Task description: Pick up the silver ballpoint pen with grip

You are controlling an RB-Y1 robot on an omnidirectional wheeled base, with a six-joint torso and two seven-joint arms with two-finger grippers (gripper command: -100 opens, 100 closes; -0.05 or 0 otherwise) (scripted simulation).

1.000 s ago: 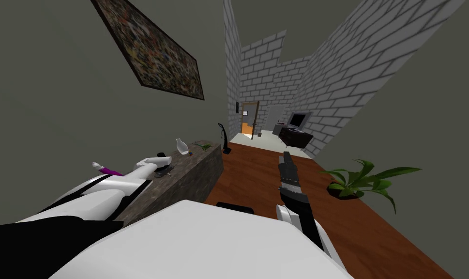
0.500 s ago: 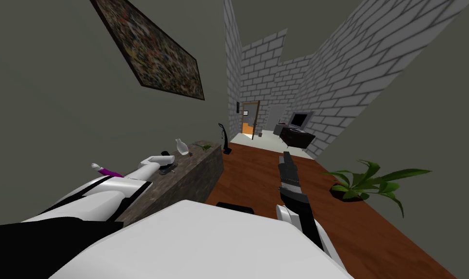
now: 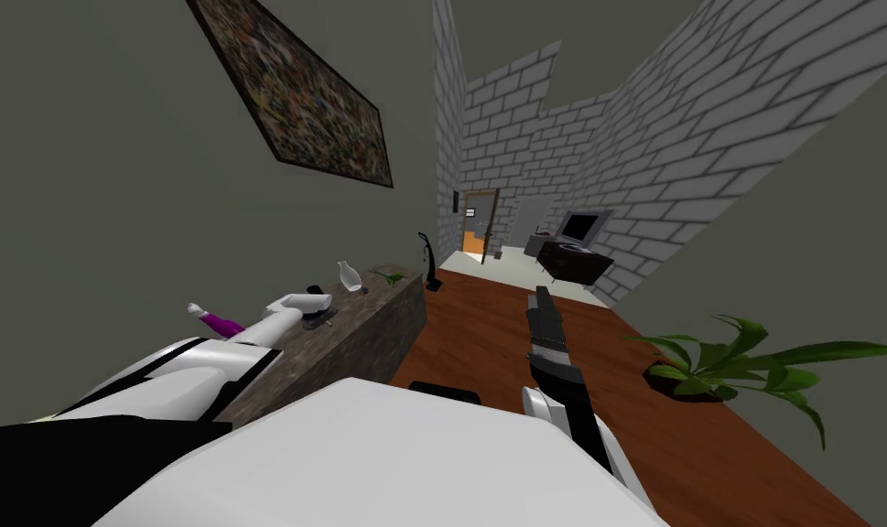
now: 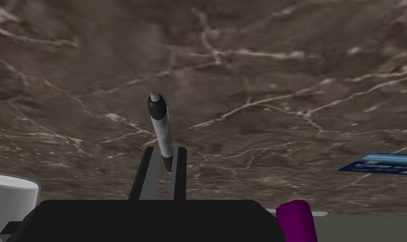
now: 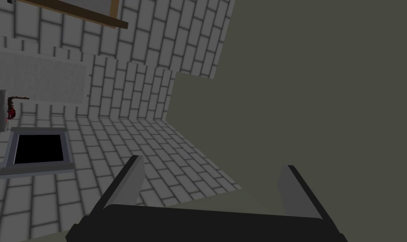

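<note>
The silver pen (image 4: 161, 126) has its long axis running almost straight out from the left gripper (image 4: 165, 150), along the line of the fingers and leaning slightly to one side. Its rounded grey end with a black band just behind it points away from the gripper. Its other end, dark and tapering, sits between the two fingers. The fingers stand close together with the pen's shaft pinched between them, so only that end is gripped and most of the pen reaches past the fingertips.

Behind the pen is the brown veined top of the counter (image 4: 261, 84). Whether the pen touches that top or hangs clear of it, I cannot tell.

In the head view the left arm reaches to the left over the counter (image 3: 377, 316), and the left gripper (image 3: 320, 319) is a small dark shape above the top, about midway along it. The pen there is too small to make out. A white vase (image 3: 349, 275) stands farther along the counter, and a purple object (image 3: 220, 322) lies nearer, left of the arm.

In the left wrist view a blue card (image 4: 379, 164) lies flat on the counter, cut off by the frame edge. The purple object (image 4: 297, 218) and a white rounded thing (image 4: 9, 191) are partly hidden by the gripper body.

The right gripper (image 3: 544, 306) is held out ahead over the wooden floor (image 3: 487, 329); its fingers (image 5: 133, 176) are spread wide with nothing between them.
</note>
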